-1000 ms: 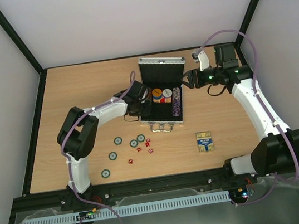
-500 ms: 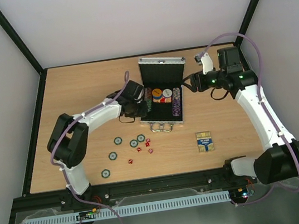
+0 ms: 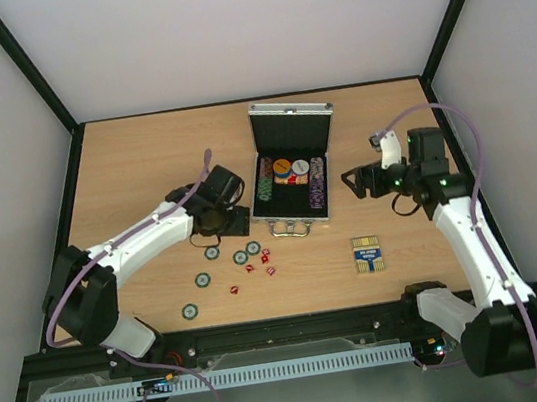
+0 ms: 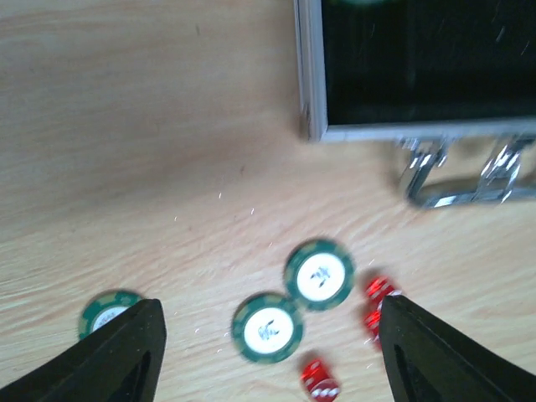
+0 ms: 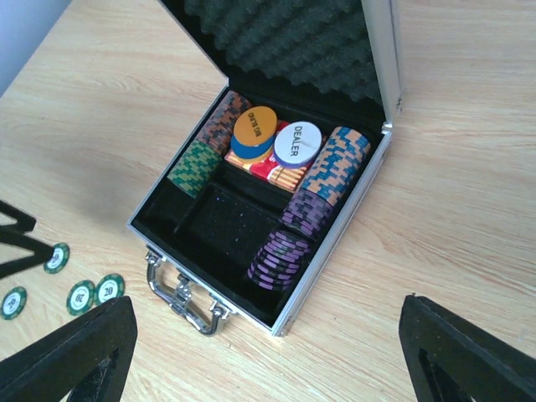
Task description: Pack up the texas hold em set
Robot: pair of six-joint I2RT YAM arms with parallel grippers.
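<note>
The silver case (image 3: 292, 129) stands open mid-table, its lid up, with stacks of poker chips (image 3: 290, 172) along both sides. Several green chips (image 3: 241, 257) and red dice (image 3: 265, 257) lie loose in front of it. The blue-and-yellow deck box (image 3: 366, 253) lies to the front right. My left gripper (image 3: 234, 220) hangs open over the loose chips (image 4: 321, 275) and dice (image 4: 320, 378), just off the case's front left corner (image 4: 311, 84). My right gripper (image 3: 352, 181) is open and empty, right of the case (image 5: 356, 209).
Black frame rails (image 3: 59, 222) and white walls close in the wooden table (image 3: 141, 159). The case's metal handle (image 3: 290, 226) sticks out toward the loose pieces. A purple cable (image 3: 438, 120) loops above the right arm.
Both grippers have opened. The left one drew back from the case's left side to above the loose chips. The right one pulled away from the case, right and nearer.
</note>
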